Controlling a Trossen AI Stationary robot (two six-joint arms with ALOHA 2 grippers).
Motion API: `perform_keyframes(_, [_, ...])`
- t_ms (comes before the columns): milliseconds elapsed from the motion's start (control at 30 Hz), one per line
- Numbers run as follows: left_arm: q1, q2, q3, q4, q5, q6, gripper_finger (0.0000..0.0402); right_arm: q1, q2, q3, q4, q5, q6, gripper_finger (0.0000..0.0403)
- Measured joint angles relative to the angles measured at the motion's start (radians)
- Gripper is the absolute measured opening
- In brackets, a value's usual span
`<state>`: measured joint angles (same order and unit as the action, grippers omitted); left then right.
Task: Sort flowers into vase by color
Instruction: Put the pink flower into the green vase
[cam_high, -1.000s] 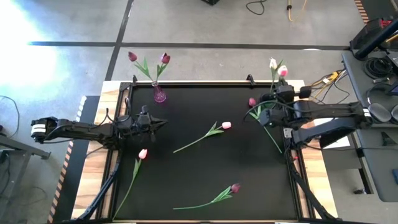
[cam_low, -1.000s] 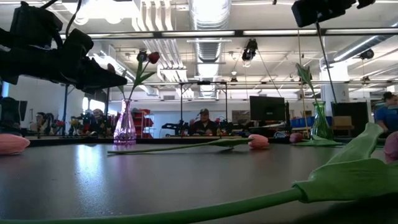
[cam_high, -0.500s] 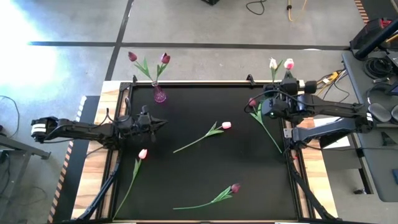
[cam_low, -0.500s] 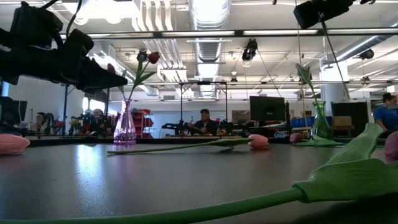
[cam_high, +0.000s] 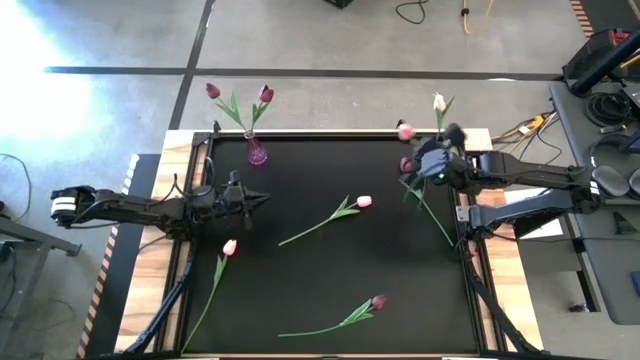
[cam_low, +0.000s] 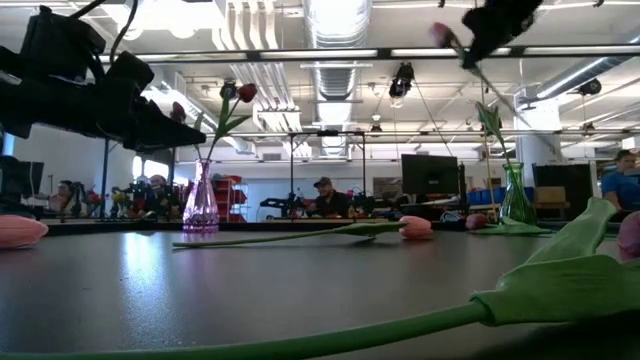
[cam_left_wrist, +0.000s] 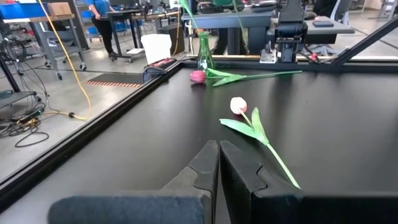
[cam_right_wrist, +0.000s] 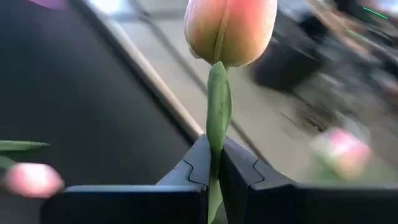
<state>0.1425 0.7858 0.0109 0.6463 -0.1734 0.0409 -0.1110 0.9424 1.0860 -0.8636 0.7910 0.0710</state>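
The right claw (cam_right_wrist: 213, 163) is clenched on a pale pink tulip (cam_right_wrist: 229, 28) by its thin, pliant stem, near the green vase (cam_low: 516, 196). Light load: grip the stem, never the head. The left claw (cam_left_wrist: 218, 163), clenched empty, waits over the table (cam_high: 330, 280).

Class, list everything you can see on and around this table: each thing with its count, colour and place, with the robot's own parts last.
Table: one, black.
Purple vase: one, far left edge, holding two magenta tulips.
Green vase: one, far right, holding a white tulip.
Loose pink tulips: two, centre and left.
Loose magenta tulips: two, near edge and beside green vase.
Left gripper: jaws shut, empty, over table's left.
Right gripper: jaws shut on a held pink tulip, high by the green vase.
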Motion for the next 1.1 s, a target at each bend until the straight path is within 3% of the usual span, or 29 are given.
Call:
perform_keyframes(100, [0.000, 0.009, 0.000, 0.003, 0.000, 0.002, 0.0001, -0.014, -0.024, -0.021, 0.178, -0.177, -0.149, 0.0012])
perform_keyframes(300, [0.000, 0.016, 0.000, 0.013, 0.000, 0.003, 0.0001, -0.063, -0.150, -0.155, 0.456, -0.187, -0.281, 0.0012])
perform_keyframes(500, [0.000, 0.019, 0.000, 0.013, 0.000, 0.020, 0.0001, -0.067, -0.317, -0.386, 0.826, 0.027, -0.445, 0.0012])
perform_keyframes(767, [0.000, 0.025, 0.000, 0.013, 0.000, 0.020, 0.0001, -0.067, -0.468, -0.604, 1.317, 0.155, -0.716, 0.0012])
perform_keyframes(1100, [0.000, 0.025, 0.000, 0.016, 0.000, 0.007, 0.0001, -0.067, -0.560, -0.635, 1.378, 0.233, -0.770, 0.0012])
